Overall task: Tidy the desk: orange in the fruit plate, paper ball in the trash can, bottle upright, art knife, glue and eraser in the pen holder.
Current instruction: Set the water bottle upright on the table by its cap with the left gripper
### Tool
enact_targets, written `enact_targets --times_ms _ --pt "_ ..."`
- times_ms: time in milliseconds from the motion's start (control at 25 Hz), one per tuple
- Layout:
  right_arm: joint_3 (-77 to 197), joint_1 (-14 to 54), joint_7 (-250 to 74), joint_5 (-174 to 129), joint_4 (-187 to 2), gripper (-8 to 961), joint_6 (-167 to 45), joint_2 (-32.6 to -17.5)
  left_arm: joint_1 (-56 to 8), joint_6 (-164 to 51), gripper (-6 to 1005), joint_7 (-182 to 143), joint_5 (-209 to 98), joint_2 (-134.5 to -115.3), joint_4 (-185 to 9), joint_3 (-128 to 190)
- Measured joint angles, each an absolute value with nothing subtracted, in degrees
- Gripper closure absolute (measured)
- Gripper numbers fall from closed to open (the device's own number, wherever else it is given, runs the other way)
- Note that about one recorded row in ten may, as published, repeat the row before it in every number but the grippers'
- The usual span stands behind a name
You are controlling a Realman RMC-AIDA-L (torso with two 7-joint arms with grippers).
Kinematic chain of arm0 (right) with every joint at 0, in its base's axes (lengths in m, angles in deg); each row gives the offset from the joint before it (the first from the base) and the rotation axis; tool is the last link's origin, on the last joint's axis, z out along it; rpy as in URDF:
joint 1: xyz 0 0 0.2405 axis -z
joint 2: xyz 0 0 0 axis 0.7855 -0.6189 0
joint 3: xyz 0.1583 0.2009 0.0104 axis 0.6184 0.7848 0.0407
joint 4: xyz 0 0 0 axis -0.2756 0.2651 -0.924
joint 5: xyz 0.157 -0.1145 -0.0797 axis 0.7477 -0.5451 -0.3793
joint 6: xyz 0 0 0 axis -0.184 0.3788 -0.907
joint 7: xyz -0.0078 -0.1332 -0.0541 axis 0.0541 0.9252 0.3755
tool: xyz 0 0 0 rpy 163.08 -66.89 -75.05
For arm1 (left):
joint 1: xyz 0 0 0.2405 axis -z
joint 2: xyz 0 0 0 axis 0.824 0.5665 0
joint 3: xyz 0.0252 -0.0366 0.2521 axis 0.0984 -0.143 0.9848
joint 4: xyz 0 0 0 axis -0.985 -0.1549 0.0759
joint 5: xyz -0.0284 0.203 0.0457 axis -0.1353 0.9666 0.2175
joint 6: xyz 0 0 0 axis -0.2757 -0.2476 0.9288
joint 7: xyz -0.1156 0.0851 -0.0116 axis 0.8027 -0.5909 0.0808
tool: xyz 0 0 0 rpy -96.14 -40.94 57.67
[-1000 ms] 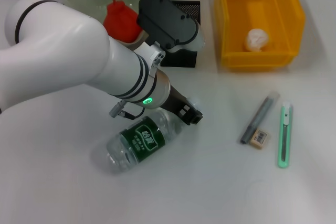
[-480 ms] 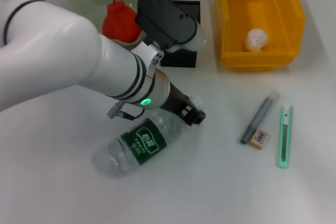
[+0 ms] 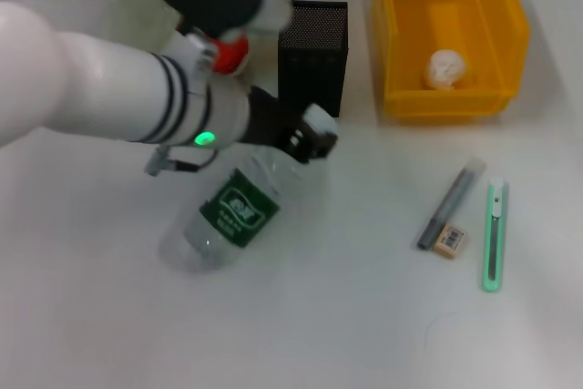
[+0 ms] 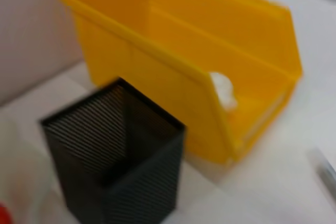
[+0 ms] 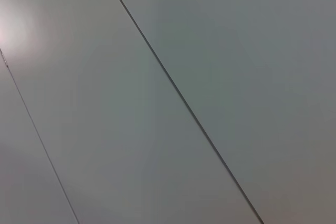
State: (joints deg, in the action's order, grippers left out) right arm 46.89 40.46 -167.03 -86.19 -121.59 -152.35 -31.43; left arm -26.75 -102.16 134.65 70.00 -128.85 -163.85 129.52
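My left gripper is shut on the neck of the clear bottle with a green label. The bottle is tilted, its base on the table and its cap end raised toward the black mesh pen holder. A red-orange fruit shows partly behind my arm, on the green glass plate. The paper ball lies in the yellow bin. The grey glue stick, eraser and green art knife lie on the table at the right. My right gripper is out of view.
The left wrist view shows the pen holder close by, the yellow bin behind it with the paper ball inside. The right wrist view shows only a grey panel. The white table is bare in front.
My left gripper has risen and moved back toward the pen holder, lifting the bottle's neck. The bottle has gone from lying flat to tilted up on its base.
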Motion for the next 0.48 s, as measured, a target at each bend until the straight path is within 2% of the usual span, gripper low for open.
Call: enact_targets --times_ms 120,160,480 --pt "46.9 40.1 -167.0 -86.2 -121.6 359 -152.3 -31.43 -28.8 -100.4 530 132.1 67.7 -128.78 -164.6 127.3" --pt "46.9 40.1 -167.0 -86.2 -121.6 359 -152.3 -31.43 -31.5 -98.3 529 126.9 62.2 -128.73 -164.9 123.8" --pt "46.9 39.3 -167.0 -86.2 -121.6 359 -151.8 -31.43 -36.1 -95.3 519 117.3 52.7 -128.74 -164.8 117.4"
